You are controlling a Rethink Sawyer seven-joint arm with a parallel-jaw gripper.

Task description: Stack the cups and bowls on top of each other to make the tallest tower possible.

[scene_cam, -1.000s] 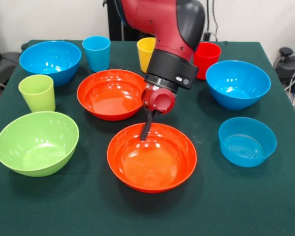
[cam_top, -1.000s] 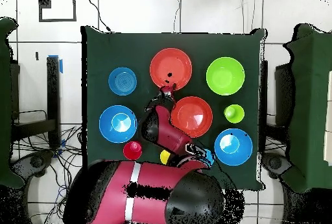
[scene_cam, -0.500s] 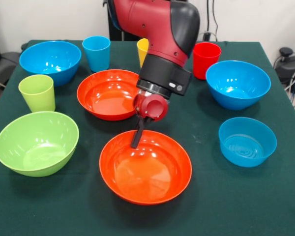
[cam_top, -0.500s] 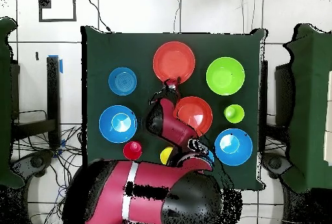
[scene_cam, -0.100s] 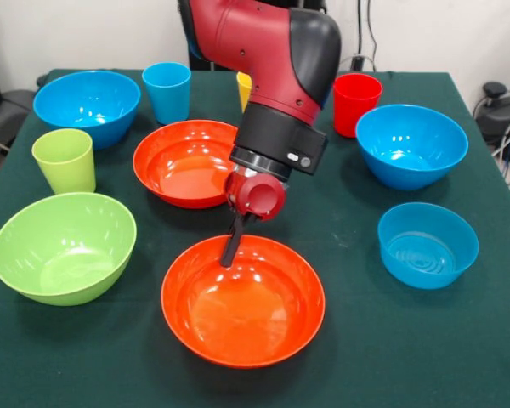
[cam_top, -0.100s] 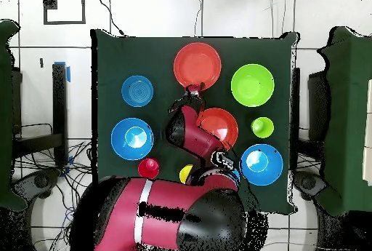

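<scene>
While at rim — tool (scene_cam, -0.100s: 230,252), orange bowl (scene_cam, -0.100s: 243,302)

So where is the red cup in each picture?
Front view: the red cup stands at the upper right, behind a deep blue bowl.
Overhead view: the red cup sits lower left, below that deep blue bowl.
Shared landmark: that deep blue bowl beside it.

Orange bowls (scene_cam, -0.100s: 242,302); lime bowl (scene_cam, -0.100s: 64,246); blue bowls (scene_cam, -0.100s: 410,146); dark green tablecloth (scene_cam, -0.100s: 408,357).

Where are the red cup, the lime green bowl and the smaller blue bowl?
red cup (scene_cam, -0.100s: 357,104), front view, its outer wall.
lime green bowl (scene_cam, -0.100s: 59,246), front view, its inner floor.
smaller blue bowl (scene_cam, -0.100s: 427,246), front view, its inside.
</scene>
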